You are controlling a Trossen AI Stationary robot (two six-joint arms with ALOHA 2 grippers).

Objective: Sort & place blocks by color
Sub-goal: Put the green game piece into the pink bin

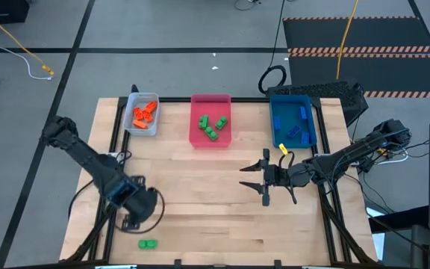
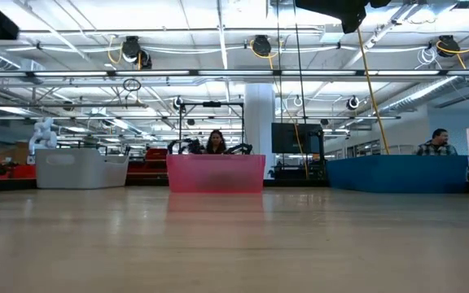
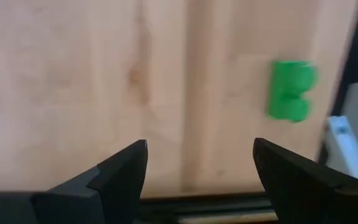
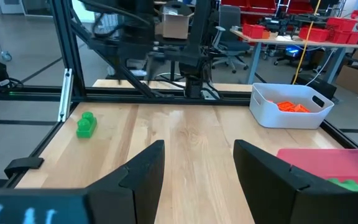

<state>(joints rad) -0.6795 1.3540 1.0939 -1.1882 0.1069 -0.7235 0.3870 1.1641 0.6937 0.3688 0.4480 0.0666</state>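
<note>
One green block lies alone on the wooden table near its near edge, left of middle; it also shows in the left wrist view and the right wrist view. My left gripper hovers open above the table, a little farther in than that block. My right gripper is open and empty over the table's right middle, pointing toward the left. Orange blocks lie in the grey tray, green blocks in the pink tray, blue blocks in the blue tray.
The three trays stand in a row along the far edge; in the low view they show as grey, pink and blue. A black frame runs along the table's edges. People sit in the room behind.
</note>
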